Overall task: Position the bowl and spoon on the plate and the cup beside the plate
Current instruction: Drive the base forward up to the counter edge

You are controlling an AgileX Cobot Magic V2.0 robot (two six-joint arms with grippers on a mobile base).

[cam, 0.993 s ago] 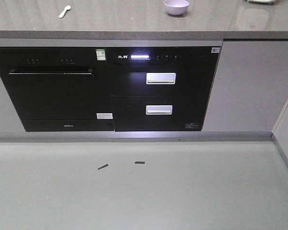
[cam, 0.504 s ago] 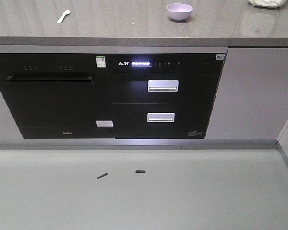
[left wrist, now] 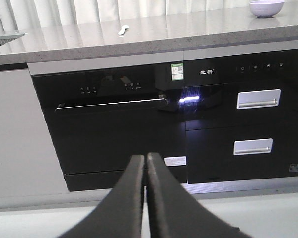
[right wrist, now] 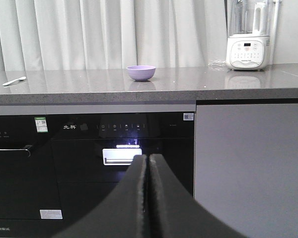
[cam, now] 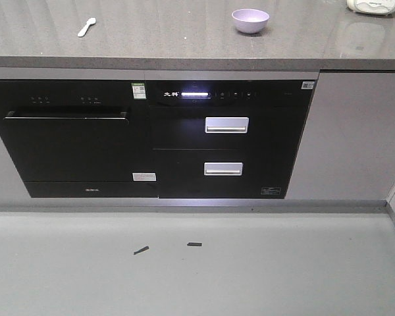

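A lavender bowl (cam: 250, 20) sits on the grey counter, also seen in the left wrist view as the bowl (left wrist: 266, 8) and in the right wrist view as the bowl (right wrist: 141, 73). A pale spoon (cam: 87, 26) lies at the counter's left; the spoon (left wrist: 123, 30) and the spoon (right wrist: 14, 81) show in both wrist views. My left gripper (left wrist: 145, 159) is shut and empty, low in front of the black oven. My right gripper (right wrist: 148, 159) is shut and empty too, below counter height. The plate and the cup are out of view.
A white blender (right wrist: 247, 34) stands at the counter's right end, its base (cam: 374, 6) showing in the front view. Black built-in appliances with silver drawer handles (cam: 226, 124) fill the cabinet front. Two small dark scraps (cam: 193, 244) lie on the floor. Curtains hang behind the counter.
The front view has shifted: counter, bowl and spoon sit lower in the frame than before, and more of the counter top shows. Bowl and spoon have not moved on the counter.
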